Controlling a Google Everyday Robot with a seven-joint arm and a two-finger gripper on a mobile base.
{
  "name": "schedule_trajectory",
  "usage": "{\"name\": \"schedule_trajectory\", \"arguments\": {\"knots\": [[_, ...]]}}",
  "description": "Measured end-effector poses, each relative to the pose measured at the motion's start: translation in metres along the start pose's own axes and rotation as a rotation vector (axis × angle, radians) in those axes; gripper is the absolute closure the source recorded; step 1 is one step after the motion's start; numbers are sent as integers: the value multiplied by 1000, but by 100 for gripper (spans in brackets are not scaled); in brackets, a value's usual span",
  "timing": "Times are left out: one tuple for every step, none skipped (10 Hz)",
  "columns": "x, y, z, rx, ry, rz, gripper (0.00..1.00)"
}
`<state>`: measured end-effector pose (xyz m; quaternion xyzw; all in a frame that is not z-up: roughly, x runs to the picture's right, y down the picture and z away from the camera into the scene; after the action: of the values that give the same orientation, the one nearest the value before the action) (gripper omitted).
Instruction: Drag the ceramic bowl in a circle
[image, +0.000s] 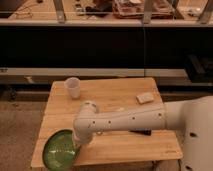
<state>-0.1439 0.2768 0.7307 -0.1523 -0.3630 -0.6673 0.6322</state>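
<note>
The green ceramic bowl (59, 149) sits at the front left corner of the wooden table (120, 97), its rim reaching the table's front edge. My white arm reaches in from the right across the table. My gripper (77, 141) is at the bowl's right rim, under the arm's wrist, and touches the bowl. The arm hides the fingers.
A small translucent white cup (73, 87) stands at the back left of the table. A small tan object (145, 98) lies at the back right. A dark flat object (141, 132) lies under my arm. A dark shelf unit stands behind the table.
</note>
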Motion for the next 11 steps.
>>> {"name": "schedule_trajectory", "arguments": {"knots": [[8,-19,9,28,-16,-18,83],[18,-33,13,49,-21,-27,83],[29,-45,15,66,-18,-35,83],[40,-54,16,77,-14,-40,83],[58,-63,17,86,-3,-44,83],[71,-67,18,90,5,-38,83],[90,-69,19,92,15,-26,83],[106,-70,18,91,23,-12,83],[118,-68,18,86,30,0,83],[129,-65,16,80,39,13,83],[148,-54,10,66,62,45,83]]}}
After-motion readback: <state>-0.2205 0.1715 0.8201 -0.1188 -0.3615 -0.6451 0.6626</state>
